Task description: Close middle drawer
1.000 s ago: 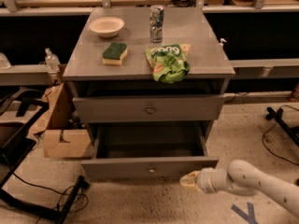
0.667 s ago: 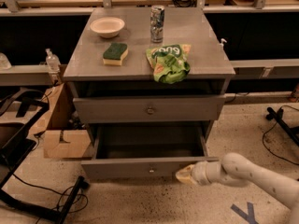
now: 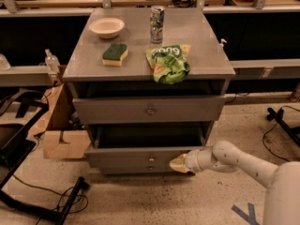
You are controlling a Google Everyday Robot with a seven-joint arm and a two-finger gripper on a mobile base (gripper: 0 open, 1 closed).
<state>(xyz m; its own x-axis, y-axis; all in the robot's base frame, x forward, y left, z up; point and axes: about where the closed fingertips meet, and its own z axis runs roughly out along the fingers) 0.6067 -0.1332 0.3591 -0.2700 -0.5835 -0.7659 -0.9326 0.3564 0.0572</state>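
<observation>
The middle drawer point(image 3: 136, 156) is a grey box with a low flat front and a small round knob point(image 3: 151, 159). It stands partly pulled out of the grey cabinet point(image 3: 79, 69), with its dark inside showing. My gripper point(image 3: 178, 164) is at the end of the white arm point(image 3: 234, 161), which comes in from the lower right. The gripper's yellowish tip presses on the right part of the drawer front, to the right of the knob. The taller drawer front point(image 3: 117, 109) above is partly open. Only a strip of the narrow bottom front point(image 3: 151, 168) shows.
On the cabinet top are a white bowl point(image 3: 107, 26), a green and yellow sponge point(image 3: 115, 54), a can point(image 3: 157, 18) and a green chip bag point(image 3: 168, 62). A cardboard box point(image 3: 63, 135) stands at the cabinet's left. Cables and a black frame point(image 3: 42, 200) lie on the floor.
My gripper has moved in toward the cabinet. The middle drawer has slid some way back into the cabinet.
</observation>
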